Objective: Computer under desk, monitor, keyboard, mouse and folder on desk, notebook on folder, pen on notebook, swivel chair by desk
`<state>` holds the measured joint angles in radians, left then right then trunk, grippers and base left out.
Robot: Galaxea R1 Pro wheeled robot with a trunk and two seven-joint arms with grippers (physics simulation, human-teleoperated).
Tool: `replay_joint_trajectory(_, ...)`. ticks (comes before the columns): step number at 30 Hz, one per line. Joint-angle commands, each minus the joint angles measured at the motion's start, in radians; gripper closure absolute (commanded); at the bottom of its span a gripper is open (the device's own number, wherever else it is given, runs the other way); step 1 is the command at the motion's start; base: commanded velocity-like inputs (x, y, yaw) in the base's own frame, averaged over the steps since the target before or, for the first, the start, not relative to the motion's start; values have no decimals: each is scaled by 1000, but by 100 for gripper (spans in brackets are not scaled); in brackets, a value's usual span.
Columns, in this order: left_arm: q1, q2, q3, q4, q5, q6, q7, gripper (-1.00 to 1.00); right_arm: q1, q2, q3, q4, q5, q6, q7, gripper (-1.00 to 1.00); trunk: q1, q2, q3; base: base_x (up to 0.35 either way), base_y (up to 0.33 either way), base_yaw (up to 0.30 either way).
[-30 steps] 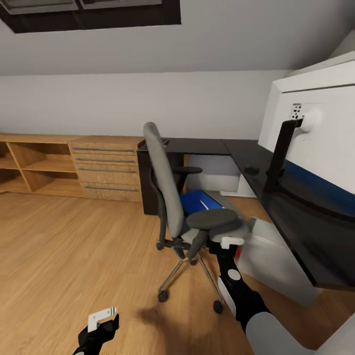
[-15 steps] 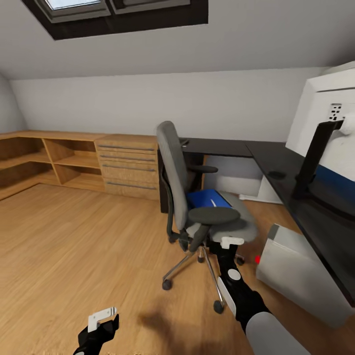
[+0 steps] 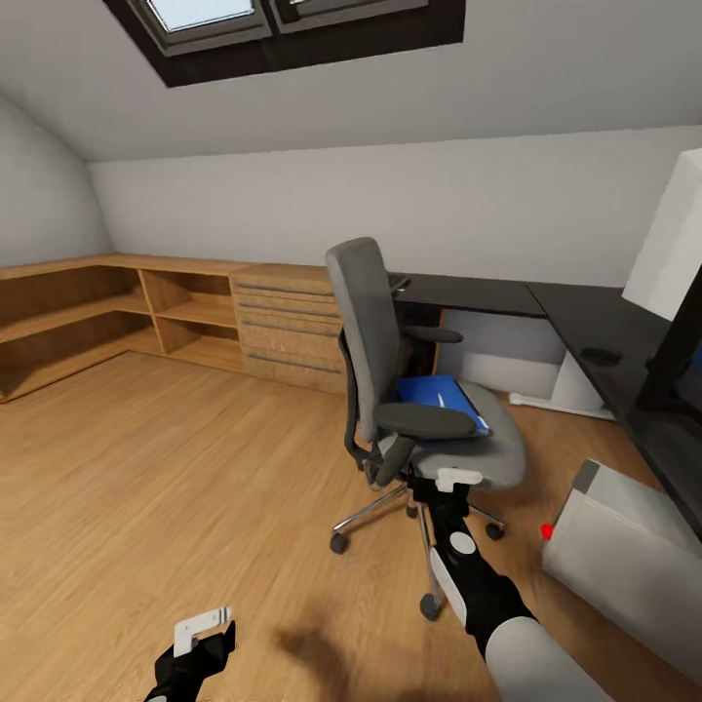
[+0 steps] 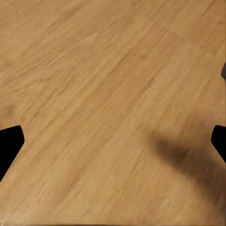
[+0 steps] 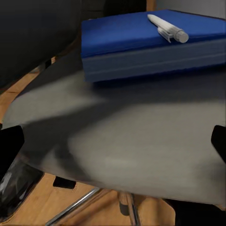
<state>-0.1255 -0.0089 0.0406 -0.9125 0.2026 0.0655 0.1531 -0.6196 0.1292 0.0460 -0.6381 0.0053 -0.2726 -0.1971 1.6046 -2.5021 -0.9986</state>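
Note:
The grey swivel chair (image 3: pixel 429 429) stands on the wood floor in front of the black L-shaped desk (image 3: pixel 575 312). A blue stack (image 5: pixel 150 44) lies on its seat, a bright blue cover over a duller blue-grey layer; which is the folder and which the notebook I cannot tell. A white pen (image 5: pixel 167 28) rests on top. My right gripper (image 3: pixel 450 480) is open just off the seat's front edge (image 5: pixel 113 146), holding nothing. My left gripper (image 3: pixel 200 634) hangs open over bare floor (image 4: pixel 113 146). The white monitor (image 3: pixel 673 244) is at the right edge. The grey computer (image 3: pixel 624 556) sits on the floor.
A small dark object (image 3: pixel 602 356), perhaps the mouse, lies on the desk. Wooden shelves and drawers (image 3: pixel 195 312) line the back and left walls. A skylight (image 3: pixel 283 19) is overhead. Open floor (image 3: pixel 175 487) spreads to the left of the chair.
The whole picture has slid right, so the camera has turned left. The monitor is now cut off at the right edge. Both arms keep their places in the view.

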Motion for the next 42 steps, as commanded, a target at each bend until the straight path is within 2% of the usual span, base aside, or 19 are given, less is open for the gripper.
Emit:
replay_joint_trajectory(1,0,-1,1,-2,9,5,2,-100,0,0,6,17,-1,0,-5,-100,0,0,-1,0,0,229)
replay_joint_trajectory(24,0,0,1,-2,8,5,2,-100,0,0,6,24,-2,0,-5,-100,0,0,-7,0,0,188)
replay_joint_trajectory(30,0,-1,1,-2,8,5,2,-100,0,0,6,26,-2,0,-5,-100,0,0,-10,-14,0,66)
replay_joint_trajectory(42,0,-1,1,9,8,5,2,-100,0,0,8,41,-2,-1,-5,-100,0,0,-10,-258,0,5)
